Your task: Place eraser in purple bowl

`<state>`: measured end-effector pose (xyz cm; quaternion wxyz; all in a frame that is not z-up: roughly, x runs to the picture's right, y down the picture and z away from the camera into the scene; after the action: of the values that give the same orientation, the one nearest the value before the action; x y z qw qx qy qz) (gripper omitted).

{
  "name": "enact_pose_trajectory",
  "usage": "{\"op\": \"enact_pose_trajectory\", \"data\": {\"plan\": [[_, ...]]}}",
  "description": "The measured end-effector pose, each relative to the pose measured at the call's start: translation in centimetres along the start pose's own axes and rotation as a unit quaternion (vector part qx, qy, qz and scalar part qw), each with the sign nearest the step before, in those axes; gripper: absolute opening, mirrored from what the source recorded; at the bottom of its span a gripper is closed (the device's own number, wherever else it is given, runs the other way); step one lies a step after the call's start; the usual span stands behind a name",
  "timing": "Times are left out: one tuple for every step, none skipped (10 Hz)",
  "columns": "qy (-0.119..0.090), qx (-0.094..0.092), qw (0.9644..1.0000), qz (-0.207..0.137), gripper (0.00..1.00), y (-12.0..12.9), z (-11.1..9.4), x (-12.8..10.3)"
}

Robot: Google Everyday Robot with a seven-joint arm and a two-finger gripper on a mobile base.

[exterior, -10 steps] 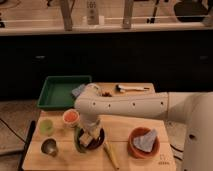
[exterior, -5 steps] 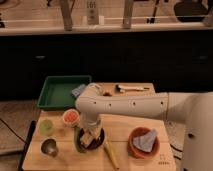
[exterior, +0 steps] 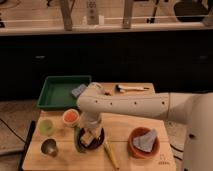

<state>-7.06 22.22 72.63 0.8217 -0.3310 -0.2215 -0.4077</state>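
In the camera view, we find the gripper (exterior: pixel 88 133) lowered from the white arm (exterior: pixel 130 104) directly over the purple bowl (exterior: pixel 100 141), at the front left of the wooden table (exterior: pixel 122 131). We cannot tell how far open it is. The eraser (exterior: pixel 85 137), a small pale block, sits at the gripper's tip within the bowl's outline; we cannot tell whether it is gripped or lying loose. The room behind is a dark wall below a glazed ledge. A green tray (exterior: pixel 55 97) occupies the back left corner. An orange-filled cup (exterior: pixel 71 116), a green cup (exterior: pixel 46 126) and a metal cup (exterior: pixel 48 147) stand left of the bowl. A long yellow item (exterior: pixel 111 154) lies just right of it, with an orange-brown bowl (exterior: pixel 134 148) holding grey cloth (exterior: pixel 145 140) beyond. The arm hides the middle of the table.
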Motion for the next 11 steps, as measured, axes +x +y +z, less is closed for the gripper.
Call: {"op": "enact_pose_trajectory", "data": {"plan": [[0.0,0.0,1.0,0.0,0.7,0.01,-0.02,0.05],[0.0,0.0,1.0,0.0,0.77,0.03,-0.03,0.08],[0.0,0.0,1.0,0.0,0.8,0.04,-0.03,0.09],[0.0,0.0,1.0,0.0,0.8,0.1,0.01,0.08],[0.0,-0.001,1.0,-0.001,0.8,0.15,0.04,0.05],[0.001,-0.001,1.0,-0.001,0.8,0.2,0.06,0.0],[0.001,-0.001,1.0,-0.002,0.8,0.27,0.11,-0.03],[0.0,0.0,1.0,-0.002,0.8,0.27,0.13,-0.08],[0.0,0.0,1.0,-0.002,0.8,0.28,0.17,-0.19],[0.001,0.0,1.0,-0.002,0.8,0.29,0.15,-0.23],[0.001,0.0,1.0,-0.002,0.8,0.37,0.16,-0.23]]}}
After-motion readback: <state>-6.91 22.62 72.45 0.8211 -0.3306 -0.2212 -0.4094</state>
